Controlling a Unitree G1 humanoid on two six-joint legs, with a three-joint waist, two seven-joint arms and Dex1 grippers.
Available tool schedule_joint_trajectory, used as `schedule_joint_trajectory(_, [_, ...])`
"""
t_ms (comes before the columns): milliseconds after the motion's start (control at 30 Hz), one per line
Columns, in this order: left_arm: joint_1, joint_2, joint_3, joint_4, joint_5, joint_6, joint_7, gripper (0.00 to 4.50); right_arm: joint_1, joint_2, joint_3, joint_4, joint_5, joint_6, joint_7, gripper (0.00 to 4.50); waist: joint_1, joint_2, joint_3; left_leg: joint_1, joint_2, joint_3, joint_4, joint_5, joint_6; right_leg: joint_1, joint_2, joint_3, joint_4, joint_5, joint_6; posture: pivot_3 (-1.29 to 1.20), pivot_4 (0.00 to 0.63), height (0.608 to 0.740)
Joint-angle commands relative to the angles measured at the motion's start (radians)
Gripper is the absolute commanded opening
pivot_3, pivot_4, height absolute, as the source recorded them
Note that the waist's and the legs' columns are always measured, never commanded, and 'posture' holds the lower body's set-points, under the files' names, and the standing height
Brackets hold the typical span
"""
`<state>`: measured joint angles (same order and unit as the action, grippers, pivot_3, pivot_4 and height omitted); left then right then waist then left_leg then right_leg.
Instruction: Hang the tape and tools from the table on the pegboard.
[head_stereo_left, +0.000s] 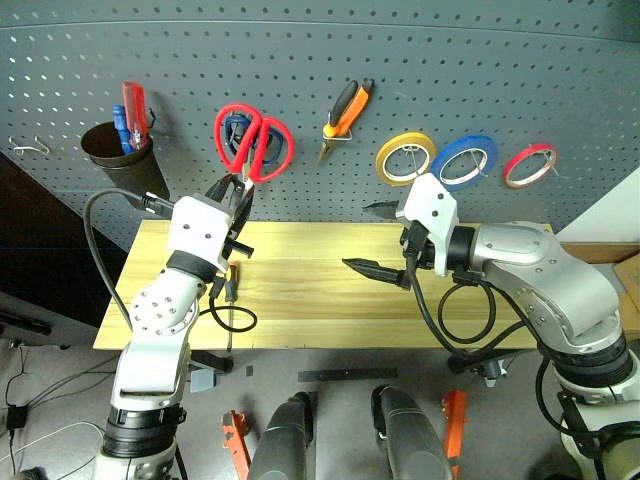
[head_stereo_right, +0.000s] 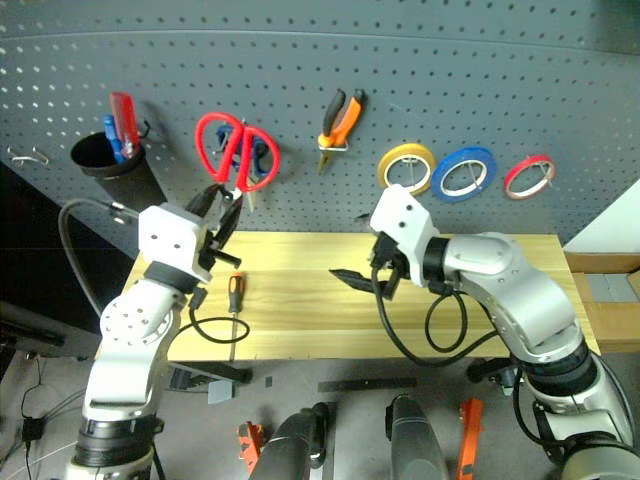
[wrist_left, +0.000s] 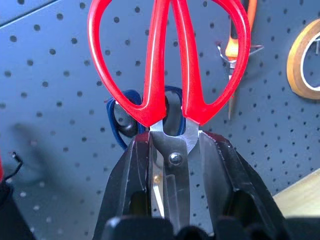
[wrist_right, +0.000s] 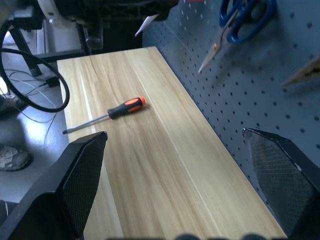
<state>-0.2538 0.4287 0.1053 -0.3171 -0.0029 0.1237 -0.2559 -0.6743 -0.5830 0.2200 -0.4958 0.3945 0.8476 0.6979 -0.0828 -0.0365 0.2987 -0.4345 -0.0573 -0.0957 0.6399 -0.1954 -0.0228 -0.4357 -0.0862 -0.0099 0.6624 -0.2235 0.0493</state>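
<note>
showing the red-handled scissors (wrist_left: 168, 65) held upright against the pegboard (head_stereo_left: 320, 60), their steel blades clamped at the pivot between the two black fingers of the left gripper (head_stereo_left: 236, 196), which are closed narrowly on them. the smooth red plastic loops are raised above the fingers and lie in front of the blue-handled scissors (wrist_right: 239, 20), which are hung on the board behind them. the right gripper (head_stereo_left: 378, 238) is held above the table (head_stereo_left: 320, 300) with its jaws spread wide and nothing between them; a fine cross-hatched texture is seen on its finger pads (wrist_right: 82, 175). the slim screwdriver (wrist_right: 107, 114), with an orange-black handle and a thin metal shaft, is left lying flat on the light yellowish wood planks near the table's left end. the small pliers (head_stereo_left: 345, 115), with orange-black handles, are hung on a hook to the right of the scissors. further right, the blue tape (head_stereo_left: 464, 160) is hung as a thin flat ring between the yellow tape ring (head_stereo_left: 405, 157) and the red tape ring (head_stereo_left: 530, 165). at the board's left end, a dark conical holder (head_stereo_left: 122, 152) is fixed, in which the red and blue screwdrivers (head_stereo_left: 128, 118) are stood. the board is seen as a dark grey panel dotted with regular rows of small holes. no legible writing is seen on any item.
</note>
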Motion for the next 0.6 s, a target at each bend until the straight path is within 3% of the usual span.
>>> schedule_joint_trajectory(33, [-0.030,0.000,0.012,0.033,0.005,-0.029,0.004,1.02,-0.032,0.004,-0.001,-0.010,-0.014,-0.031,0.005,4.50,0.000,0.000,0.000,0.000,0.000,0.000,0.000,0.000,0.000,0.000,0.000,0.000,0.000,0.000,0.000,-0.14,0.245,0.740])
schedule_joint_trajectory(467, [-0.125,-0.039,-0.005,0.198,0.012,0.004,0.026,1.02,-0.092,0.061,-0.038,0.028,-0.022,-0.069,-0.017,4.50,-0.001,0.000,0.000,0.000,0.000,-0.001,0.001,0.000,0.000,0.000,0.000,0.000,0.001,0.000,0.000,-0.16,0.250,0.740])
schedule_joint_trajectory(600, [-0.130,-0.043,-0.010,0.212,0.024,0.002,0.037,2.37,-0.118,0.118,-0.080,0.027,-0.001,-0.078,-0.045,4.50,-0.001,0.000,0.000,0.000,0.000,0.000,0.001,0.000,0.000,0.000,0.000,0.000,0.001,0.000,0.000,-0.17,0.251,0.740])
